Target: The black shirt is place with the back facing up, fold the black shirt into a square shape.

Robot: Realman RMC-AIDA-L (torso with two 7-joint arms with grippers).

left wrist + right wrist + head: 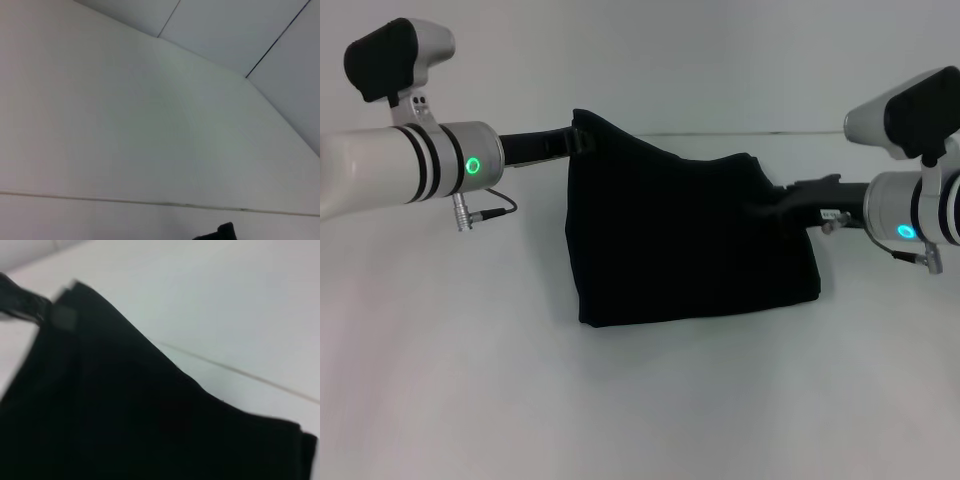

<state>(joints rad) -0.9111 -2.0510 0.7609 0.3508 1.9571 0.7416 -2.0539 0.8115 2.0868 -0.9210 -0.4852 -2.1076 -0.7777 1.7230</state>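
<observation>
Black shirt [690,240]: centre of the head view, lifted by the left arm, hanging as a doubled dark sheet; its lower edge rests on the white table [470,380].
Shirt outline: top edge highest at upper left, sloping down toward the right; bottom edge roughly straight.
Left pincer [582,135]: upper left of centre, clamped on the shirt's raised top corner; arm enters from the left edge.
Left wrist view: mostly white table and wall panels; a small dark scrap of shirt [220,233] at the bottom edge.
Right pincer [770,203]: right of centre, lower than the left, part open in front of the cloth, not holding it.
Right wrist view: black fabric [125,410] fills the lower left.
</observation>
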